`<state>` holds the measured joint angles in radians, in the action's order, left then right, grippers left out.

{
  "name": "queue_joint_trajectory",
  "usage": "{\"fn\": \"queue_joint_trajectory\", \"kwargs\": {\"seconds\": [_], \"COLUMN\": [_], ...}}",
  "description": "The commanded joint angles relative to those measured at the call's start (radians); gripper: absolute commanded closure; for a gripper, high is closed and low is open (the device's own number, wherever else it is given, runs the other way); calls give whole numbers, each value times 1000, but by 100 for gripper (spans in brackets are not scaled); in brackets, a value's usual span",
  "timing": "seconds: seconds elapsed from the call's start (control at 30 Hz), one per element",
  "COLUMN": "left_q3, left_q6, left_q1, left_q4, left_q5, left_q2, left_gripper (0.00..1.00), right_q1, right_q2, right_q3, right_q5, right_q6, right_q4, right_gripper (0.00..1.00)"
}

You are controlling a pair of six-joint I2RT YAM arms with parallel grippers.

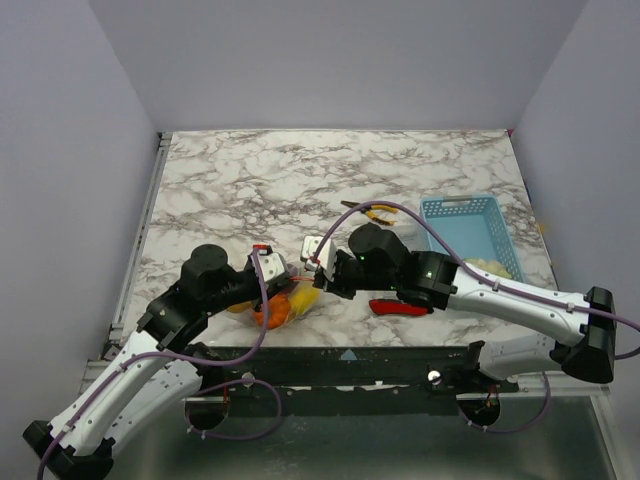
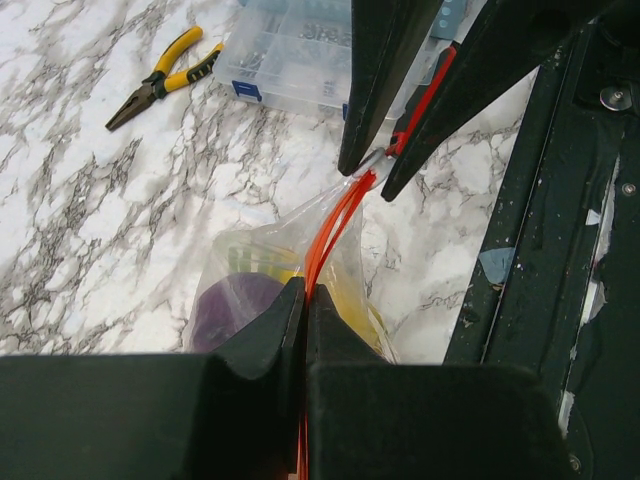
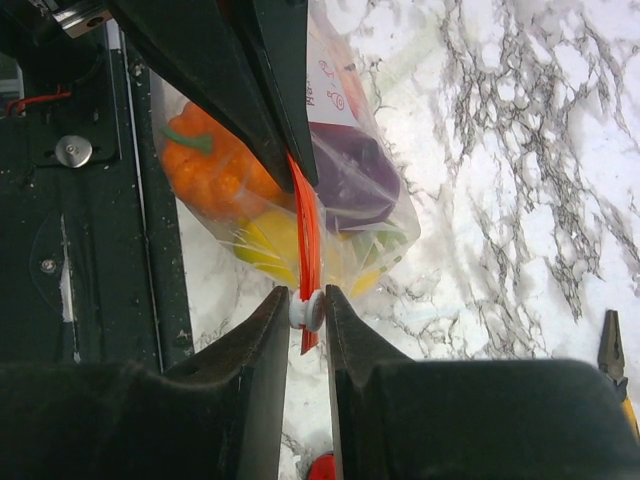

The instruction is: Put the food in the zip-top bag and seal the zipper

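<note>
- Sealing step: the food [image 3: 205, 165] is already inside the bag [image 3: 385, 215], which hangs between the two claws over the worktop [image 2: 100, 220]
- Left claw [image 2: 305, 295] is clamped tight on one end of the zipper [image 2: 330, 230], anchoring it
- Right claw [image 3: 307, 300] pinches the white slider [image 3: 307, 314] at the zipper's other end
- Next move, likely: the right claw must run the slider along the strip while the left claw holds it taut

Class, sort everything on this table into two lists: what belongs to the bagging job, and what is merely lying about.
Belongs to the job: bag, zipper, toy food inside, left hand and right hand, both pinching the zipper.
Lying about: pliers, clear box, blue basket, red-handled knife.
</note>
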<state>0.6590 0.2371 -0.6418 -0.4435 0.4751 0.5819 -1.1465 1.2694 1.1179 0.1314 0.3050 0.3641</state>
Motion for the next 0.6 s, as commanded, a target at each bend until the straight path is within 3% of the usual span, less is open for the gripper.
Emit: {"fn": "queue_joint_trajectory", "kwargs": {"seconds": [0.0, 0.17, 0.57], "left_q3": [7, 6, 13], "left_q6": [-5, -5, -8], "left_q1": [-3, -3, -4], "left_q4": [20, 19, 4], "left_q5": [22, 31, 132], "left_q2": [1, 4, 26], "left_gripper": [100, 100, 100], "right_q1": [-9, -9, -9], "right_q2": [20, 25, 66], "right_q3": [-4, 2, 39], "right_q5": [-28, -38, 45], "right_q6": [21, 19, 38], "right_q4": [-19, -18, -79], "right_gripper": [78, 99, 100]}}
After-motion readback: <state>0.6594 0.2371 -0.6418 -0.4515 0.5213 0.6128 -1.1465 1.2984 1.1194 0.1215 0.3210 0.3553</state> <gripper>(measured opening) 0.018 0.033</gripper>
